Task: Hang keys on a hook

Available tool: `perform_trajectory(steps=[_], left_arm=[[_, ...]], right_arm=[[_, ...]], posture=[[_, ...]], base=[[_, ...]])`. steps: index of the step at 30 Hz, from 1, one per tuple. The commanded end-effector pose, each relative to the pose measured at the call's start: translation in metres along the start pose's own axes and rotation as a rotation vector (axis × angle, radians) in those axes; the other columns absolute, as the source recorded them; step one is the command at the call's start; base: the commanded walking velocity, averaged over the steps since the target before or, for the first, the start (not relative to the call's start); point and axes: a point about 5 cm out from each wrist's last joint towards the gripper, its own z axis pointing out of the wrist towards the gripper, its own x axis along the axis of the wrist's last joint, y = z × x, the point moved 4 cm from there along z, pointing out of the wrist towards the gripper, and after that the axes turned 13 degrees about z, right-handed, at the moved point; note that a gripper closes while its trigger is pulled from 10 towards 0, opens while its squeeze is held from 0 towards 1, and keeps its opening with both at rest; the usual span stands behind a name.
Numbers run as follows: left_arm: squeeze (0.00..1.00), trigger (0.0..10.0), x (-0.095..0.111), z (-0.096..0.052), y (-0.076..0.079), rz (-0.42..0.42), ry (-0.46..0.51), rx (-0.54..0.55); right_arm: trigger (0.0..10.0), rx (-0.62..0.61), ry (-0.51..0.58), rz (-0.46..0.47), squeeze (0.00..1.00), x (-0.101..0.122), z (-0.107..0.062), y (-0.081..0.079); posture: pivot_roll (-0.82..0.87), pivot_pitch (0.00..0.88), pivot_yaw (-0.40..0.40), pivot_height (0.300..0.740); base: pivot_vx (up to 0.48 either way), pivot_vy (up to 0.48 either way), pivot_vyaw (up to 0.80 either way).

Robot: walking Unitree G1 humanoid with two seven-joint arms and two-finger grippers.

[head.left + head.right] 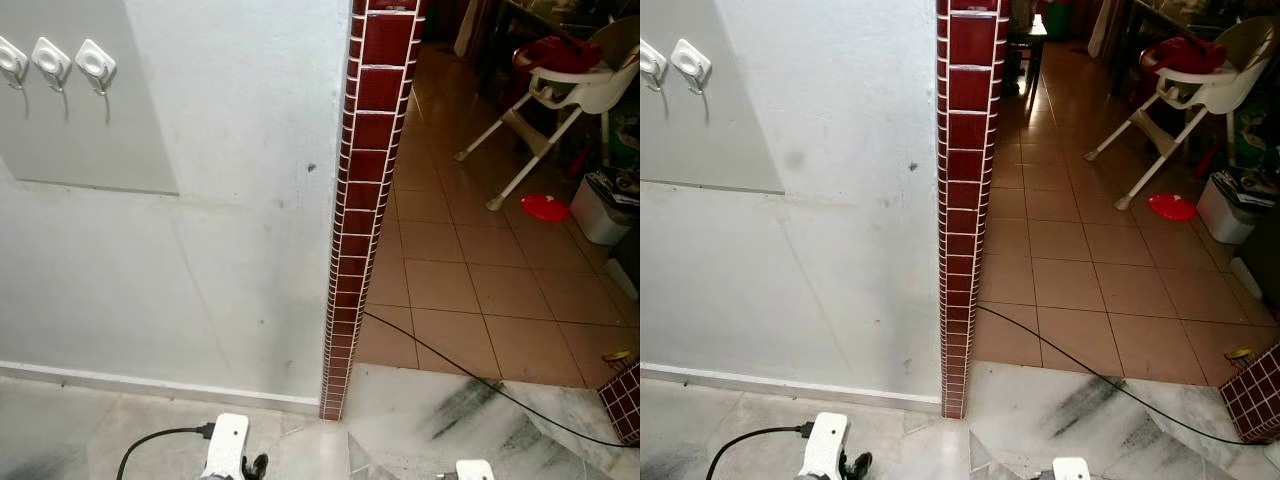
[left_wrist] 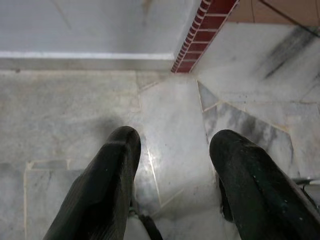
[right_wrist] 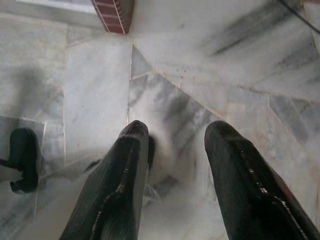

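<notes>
Hooks (image 1: 95, 62) sit high on the grey wall (image 1: 230, 200); left claw (image 2: 172, 165) and right claw (image 3: 172, 155) hang wide, empty, low over the marble floor (image 3: 200, 65), both moving.

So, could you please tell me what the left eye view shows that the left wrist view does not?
Left eye view alone: three white wall hooks, a high chair and a red plate on the brown tiles. Left wrist view alone: the left gripper up close, fingers apart and empty, above the floor. Shared: the black cable, the red-tiled pillar, the white skirting and the grey marble floor.
</notes>
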Motion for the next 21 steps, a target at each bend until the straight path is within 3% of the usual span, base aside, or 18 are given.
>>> perform_trajectory(steps=[1,13,21], left_arm=[[0.0,10.0,0.006,0.001,-0.001,0.002,0.016,0.007],[0.0,10.0,0.015,0.003,-0.002,-0.092,0.05,-0.012],[0.0,10.0,0.016,0.002,-0.005,-0.053,0.061,-0.002]], right_arm=[[10.0,0.002,0.014,0.019,0.0,0.006,0.001,0.0],[10.0,0.05,0.039,0.014,0.0,0.016,0.005,-0.017],[10.0,0.063,0.042,0.003,0.0,0.016,0.006,-0.024]], posture=[[0.02,0.014,-0.031,0.74],[0.05,0.019,-0.036,0.74],[0.06,0.017,-0.027,0.74]], base=[[0.0,0.0,0.0],[0.0,0.0,0.0],[0.0,0.0,0.0]])
